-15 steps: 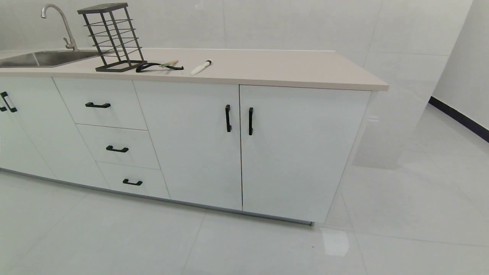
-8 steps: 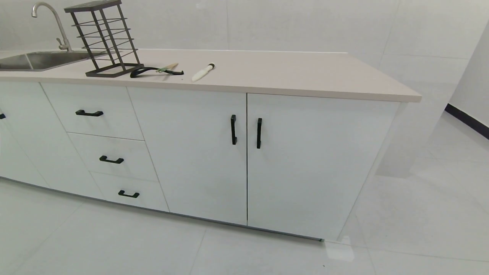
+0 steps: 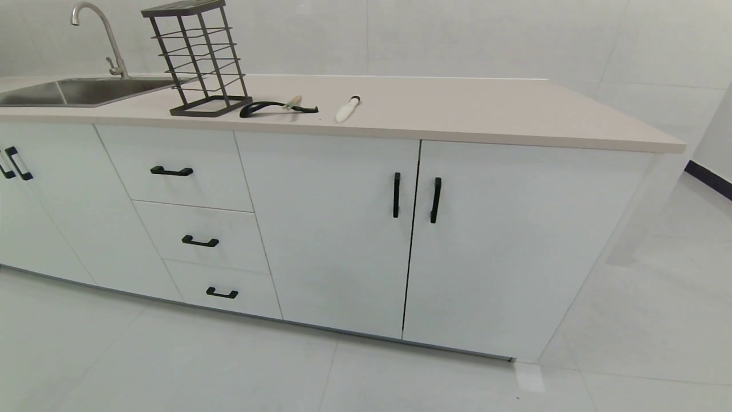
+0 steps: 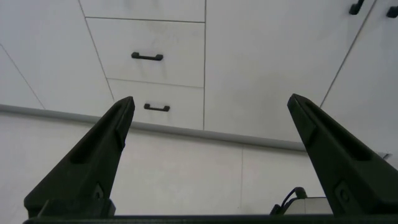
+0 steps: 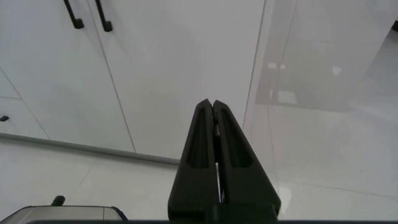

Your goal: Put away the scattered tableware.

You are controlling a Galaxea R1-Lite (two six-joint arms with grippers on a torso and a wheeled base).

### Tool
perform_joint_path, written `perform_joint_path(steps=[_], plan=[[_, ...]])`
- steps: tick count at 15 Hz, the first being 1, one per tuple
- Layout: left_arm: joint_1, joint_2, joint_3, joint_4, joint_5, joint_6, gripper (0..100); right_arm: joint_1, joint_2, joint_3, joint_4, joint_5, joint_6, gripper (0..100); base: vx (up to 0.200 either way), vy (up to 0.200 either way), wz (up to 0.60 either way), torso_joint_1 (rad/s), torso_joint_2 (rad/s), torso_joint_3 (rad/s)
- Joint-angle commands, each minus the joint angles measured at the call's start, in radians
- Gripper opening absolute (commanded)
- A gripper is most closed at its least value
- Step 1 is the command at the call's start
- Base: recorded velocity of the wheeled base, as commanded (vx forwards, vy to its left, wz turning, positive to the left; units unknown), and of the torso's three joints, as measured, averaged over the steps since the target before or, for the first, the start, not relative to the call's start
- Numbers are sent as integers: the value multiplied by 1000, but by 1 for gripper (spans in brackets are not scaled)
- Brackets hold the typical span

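The scattered tableware is seen on the countertop [image 3: 457,109], just beside the black wire rack [image 3: 200,63]. A black-handled utensil [image 3: 269,107] is laid nearest the rack, with a pale-handled piece [image 3: 294,102] across or against it; contact cannot be judged. A white-handled knife [image 3: 347,109] is set a little apart, toward the robot's right. The sink [image 3: 86,90] and faucet [image 3: 100,31] are found beyond the rack on the left.

Compared with the pictures of a second ago, the whole head view is shifted. The cabinet fronts are drawn larger and the rack is carried toward the middle, so the camera has been moved, not the tableware. The pieces are kept in the same arrangement beside the rack. It is judged that the base is being brought up to the counter and that no pick has been begun.

The left gripper [image 4: 211,99] is spread wide and nothing is held. The right gripper [image 5: 213,106] is pressed closed on nothing. Both are pointed at the lower cabinets [image 3: 337,229] and floor, well below the countertop.
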State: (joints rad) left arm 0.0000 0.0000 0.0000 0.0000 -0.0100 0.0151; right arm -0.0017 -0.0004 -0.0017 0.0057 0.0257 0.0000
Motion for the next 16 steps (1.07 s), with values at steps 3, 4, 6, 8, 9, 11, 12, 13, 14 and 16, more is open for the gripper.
perform_joint_path(steps=[3,4,6,8,9,11,12,13,14,16], plan=[[0,0,0,0,-1,0,100,0,2,0,0,0,0,0,0,200,0,1,4,1],[0,0,0,0,-1,2,100,0,2,0,0,0,-2,0,0,200,0,2,-2,2],[2,0,0,0,-1,0,100,0,2,0,0,0,-2,0,0,200,0,5,-5,0],[0,0,0,0,1,0,100,0,2,0,0,0,0,0,0,200,0,2,2,2],[0,0,0,0,1,0,100,0,0,0,0,0,0,0,200,0,0,-2,-2,2],[0,0,0,0,1,-1,100,0,2,0,0,0,0,0,200,0,0,2,0,-2],[0,0,0,0,1,-1,100,0,2,0,0,0,0,0,200,0,0,-7,-2,7],[0,0,0,0,1,-1,100,0,2,0,0,0,-2,0,200,200,0,2,2,2],[0,0,0,0,1,-1,100,0,2,0,0,0,-2,0,200,200,0,7,2,2],[0,0,0,0,1,-1,100,0,2,0,0,0,-2,0,100,200,0,0,2,5]])
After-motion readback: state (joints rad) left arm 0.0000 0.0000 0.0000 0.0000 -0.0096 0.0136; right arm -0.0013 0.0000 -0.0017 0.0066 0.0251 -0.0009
